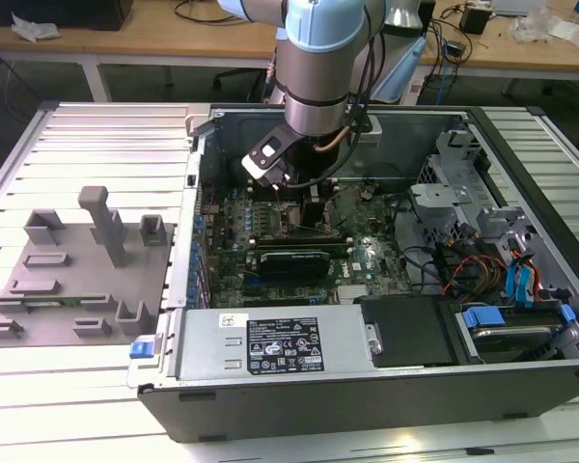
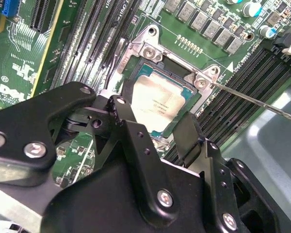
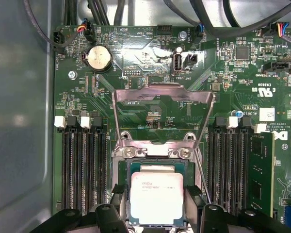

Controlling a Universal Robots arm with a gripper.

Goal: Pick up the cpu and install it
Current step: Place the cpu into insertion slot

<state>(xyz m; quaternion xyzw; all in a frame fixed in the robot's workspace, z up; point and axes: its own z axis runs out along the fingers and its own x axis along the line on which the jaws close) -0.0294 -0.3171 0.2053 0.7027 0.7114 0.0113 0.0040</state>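
Lying open on the slatted metal counter (image 1: 77, 367), the dark computer case (image 1: 367, 410) holds a green motherboard (image 3: 136, 53); its metal-framed socket (image 3: 155, 151) carries the pale silver square cpu (image 3: 156, 191), straddled by the black pincer (image 2: 153, 115); pinching or loose, I cannot tell.

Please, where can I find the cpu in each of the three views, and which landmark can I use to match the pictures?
Exterior view: its place lies under the arm's wrist, over the motherboard.
First wrist view: the cpu is at the socket's metal frame, between two banks of memory slots.
Second wrist view: the cpu lies within the socket's metal frame.
Shared landmark: the socket's metal frame with its two screws, in both wrist views.
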